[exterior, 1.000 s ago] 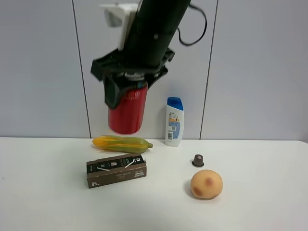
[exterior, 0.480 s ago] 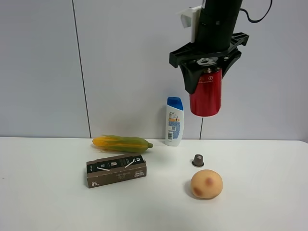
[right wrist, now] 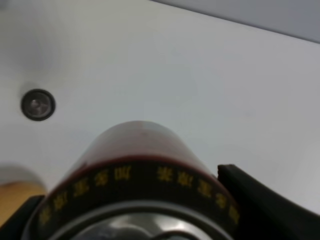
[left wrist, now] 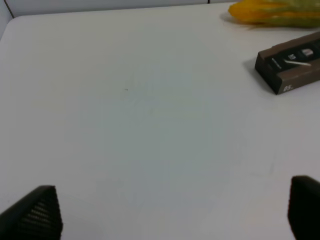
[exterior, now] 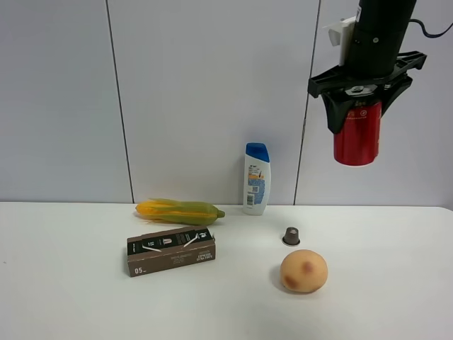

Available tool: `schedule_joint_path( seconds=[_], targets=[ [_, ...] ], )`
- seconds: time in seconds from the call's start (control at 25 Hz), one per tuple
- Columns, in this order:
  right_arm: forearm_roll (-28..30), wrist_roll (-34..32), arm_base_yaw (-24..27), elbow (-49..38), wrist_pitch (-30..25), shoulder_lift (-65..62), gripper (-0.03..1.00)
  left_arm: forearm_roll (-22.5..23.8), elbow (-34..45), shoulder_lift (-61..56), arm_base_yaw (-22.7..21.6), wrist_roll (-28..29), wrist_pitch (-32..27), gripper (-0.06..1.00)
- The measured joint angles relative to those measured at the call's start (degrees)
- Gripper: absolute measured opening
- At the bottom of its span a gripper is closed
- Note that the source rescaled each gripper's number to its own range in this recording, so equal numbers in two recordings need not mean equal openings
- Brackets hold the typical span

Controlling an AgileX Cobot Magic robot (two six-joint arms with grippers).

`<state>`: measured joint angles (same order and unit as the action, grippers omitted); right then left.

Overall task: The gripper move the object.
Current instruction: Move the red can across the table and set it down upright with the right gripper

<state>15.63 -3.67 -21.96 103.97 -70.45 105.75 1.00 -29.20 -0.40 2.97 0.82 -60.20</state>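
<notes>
My right gripper (exterior: 359, 113) is shut on the red drink can (exterior: 357, 138) and holds it upright high in the air at the right, in front of the wall and well above the white table (exterior: 396, 283). In the right wrist view the can (right wrist: 135, 170) fills the lower part, with its black band and silver top between the black fingers (right wrist: 255, 205). My left gripper (left wrist: 172, 210) is open and empty above bare table; only its two black fingertips (left wrist: 37, 212) show. It is out of the exterior high view.
A white shampoo bottle with a blue cap (exterior: 256, 178) stands at the wall. A corn cob (exterior: 180, 210), a brown box (exterior: 170, 250), a small dark capsule (exterior: 291, 236) and a round orange fruit (exterior: 304, 271) lie on the table.
My right gripper has carried the red can through the air from the left, above the corn, to the far right and slightly higher. The things on the table have not moved.
</notes>
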Motion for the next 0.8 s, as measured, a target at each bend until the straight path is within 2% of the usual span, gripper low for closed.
schedule_joint_path(
  seconds=[0.32,0.48,0.72,0.8],
  targets=[
    [-1.1,1.6,5.3,-0.1,0.1,0.0,0.0,0.0,0.0,0.0,0.0,0.0,0.0,1.0],
    [-4.2,1.7,8.2,-4.5,1.1,-0.2,0.0,0.0,0.0,0.0,0.0,0.0,0.0,1.0],
    [-5.9,1.7,10.4,-16.5,13.1,-0.2,0.0,0.0,0.0,0.0,0.0,0.0,0.0,1.0],
    [-6.5,1.7,11.3,-19.7,19.0,-0.2,0.0,0.0,0.0,0.0,0.0,0.0,0.0,1.0]
  ],
)
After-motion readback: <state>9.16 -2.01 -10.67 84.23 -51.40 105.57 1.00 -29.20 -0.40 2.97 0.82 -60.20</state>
